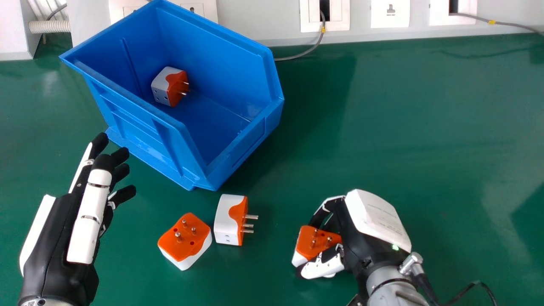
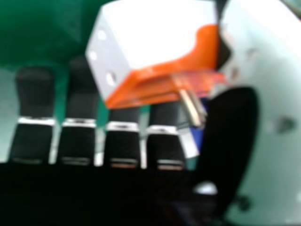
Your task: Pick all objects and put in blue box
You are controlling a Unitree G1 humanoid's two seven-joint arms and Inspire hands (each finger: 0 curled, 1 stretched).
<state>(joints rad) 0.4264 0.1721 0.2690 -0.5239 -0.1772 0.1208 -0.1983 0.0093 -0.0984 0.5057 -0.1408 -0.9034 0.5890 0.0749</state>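
Head view: one white-and-orange plastic plug adapter [image 1: 169, 86] is contained in the open blue plastic box [image 1: 212, 53]; a held adapter [image 1: 316, 243] is pinched between thumb and fingers of the right hand [image 1: 376, 219]; a prongs-up adapter [image 1: 183, 241] and a sideways adapter [image 1: 229, 219] are left on the green table [image 1: 425, 127]; the left hand's [image 1: 57, 250] fingers are loosely extended; roughly a quarter is judged done.

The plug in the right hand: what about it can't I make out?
Head view: palm-facing side of the plug, hidden by the right hand.
Head view: its underside, facing away, and whether it touches the table.
Right hand view: outlines of its prongs, blurred; white casing, cut off by the edge.
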